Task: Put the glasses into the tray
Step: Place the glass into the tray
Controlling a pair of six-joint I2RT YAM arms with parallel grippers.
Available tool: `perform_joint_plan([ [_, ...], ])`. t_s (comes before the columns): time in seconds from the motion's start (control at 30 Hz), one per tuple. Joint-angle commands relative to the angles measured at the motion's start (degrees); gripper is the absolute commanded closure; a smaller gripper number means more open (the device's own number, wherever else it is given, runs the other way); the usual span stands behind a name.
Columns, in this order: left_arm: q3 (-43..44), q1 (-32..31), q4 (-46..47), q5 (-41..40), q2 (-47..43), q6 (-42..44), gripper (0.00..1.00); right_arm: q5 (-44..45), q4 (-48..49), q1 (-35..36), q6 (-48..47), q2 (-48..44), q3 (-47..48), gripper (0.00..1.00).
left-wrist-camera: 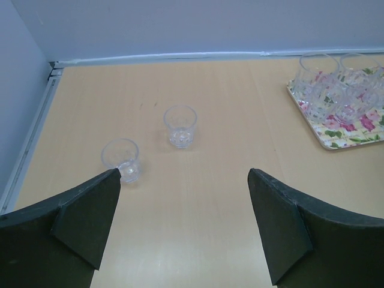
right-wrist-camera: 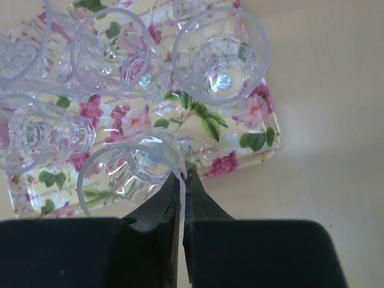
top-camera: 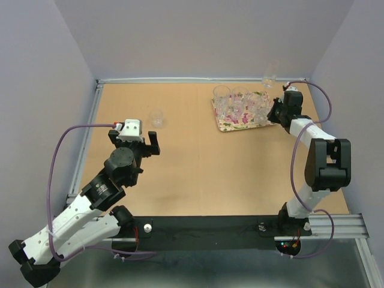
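With the right fingers (right-wrist-camera: 150,223) pinching a glass (right-wrist-camera: 135,169) by its rim, holding it at the flowered tray's (right-wrist-camera: 255,139) edge beside other glasses (right-wrist-camera: 221,57) standing inside. With the left fingers (left-wrist-camera: 84,223) spread wide, hovering above the tabletop (left-wrist-camera: 210,198) near two glasses (left-wrist-camera: 180,126) (left-wrist-camera: 121,159) well apart from the tray.

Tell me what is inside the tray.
Several clear glasses stand crowded on the tray; the right gripper pinches the nearest glass by its rim. Overlap hides the exact count.
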Motion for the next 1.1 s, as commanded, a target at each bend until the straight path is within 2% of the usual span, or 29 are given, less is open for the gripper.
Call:
perform_joint_plan([
  [0.0, -0.47, 0.75, 2.91, 0.46, 0.16, 0.88, 0.01, 3.46, 4.64, -0.16, 0.32, 1.18, 4.67, 1.00],
  [0.47, -0.38, 1.54, 2.99, 1.07, -0.11, 0.88, 0.01, 5.83, 4.46, -0.24, -0.56, 5.05, 6.52, 0.99],
  [1.07, -0.47, 1.72, 2.99, 1.16, -0.46, 0.79, 0.01, 7.33, 4.46, -0.24, -0.91, 6.55, 6.96, 0.84],
])
